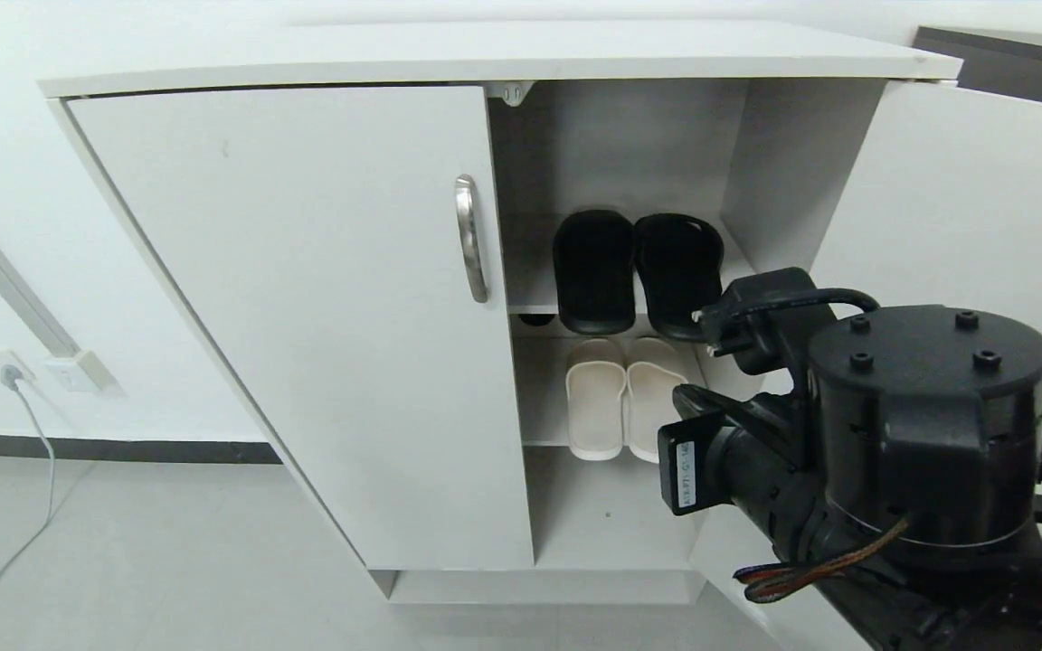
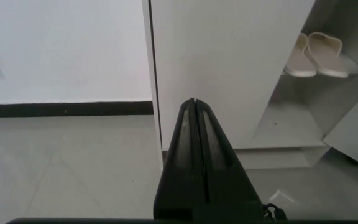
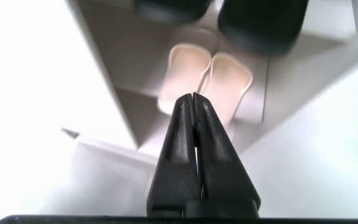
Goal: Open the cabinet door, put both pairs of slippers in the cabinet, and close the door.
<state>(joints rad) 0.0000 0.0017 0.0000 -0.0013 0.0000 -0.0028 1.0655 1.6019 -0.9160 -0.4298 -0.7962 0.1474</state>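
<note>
The white cabinet (image 1: 485, 54) has its left door (image 1: 304, 316) closed, with a metal handle (image 1: 471, 238), and its right door (image 1: 964, 208) swung open. A black pair of slippers (image 1: 634, 271) lies on the upper shelf and a white pair (image 1: 620, 398) on the shelf below. My right arm (image 1: 847, 425) hangs in front of the open half. My right gripper (image 3: 194, 99) is shut and empty, just short of the white slippers (image 3: 207, 78), with the black slippers (image 3: 263, 22) beyond. My left gripper (image 2: 194, 102) is shut, low over the floor, facing the closed door (image 2: 229, 62).
The cabinet's bottom shelf (image 1: 602, 515) is bare. A wall socket with a grey cable (image 1: 10, 371) sits at the left, above a dark baseboard (image 1: 105, 448). Open grey floor (image 1: 168, 561) stretches in front of the cabinet.
</note>
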